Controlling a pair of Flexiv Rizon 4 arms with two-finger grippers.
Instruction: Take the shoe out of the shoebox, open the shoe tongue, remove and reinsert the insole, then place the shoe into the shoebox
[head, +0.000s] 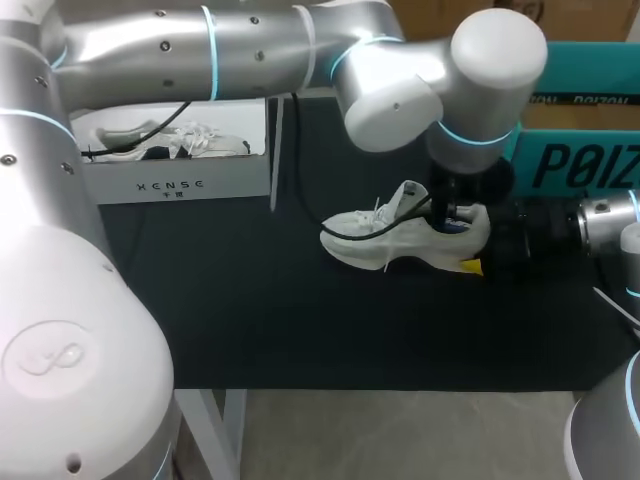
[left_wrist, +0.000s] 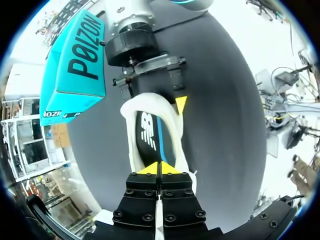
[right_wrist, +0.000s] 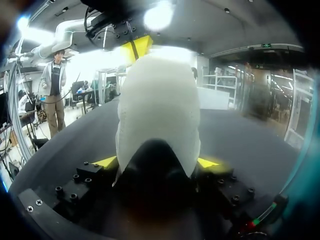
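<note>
A white shoe (head: 385, 238) lies on the black mat near the middle, toe toward the left. My right gripper (head: 478, 238) comes in from the right and is shut on its heel; in the right wrist view the heel (right_wrist: 157, 110) fills the gap between the yellow fingertips (right_wrist: 105, 161). My left arm reaches across from the left, and my left gripper (left_wrist: 160, 167) hangs over the shoe's opening with its tips pressed together just above the dark insole (left_wrist: 147, 135). I see nothing between those tips. The white shoebox (head: 175, 185) stands at the back left, with another white shoe (head: 170, 143) in it.
Teal boxes (head: 580, 160) stand at the back right, close behind the right gripper. The left arm's big wrist joint (head: 490, 60) hangs above the shoe and hides part of it. Bare black mat (head: 300, 320) stretches in front of the shoe to the table's front edge.
</note>
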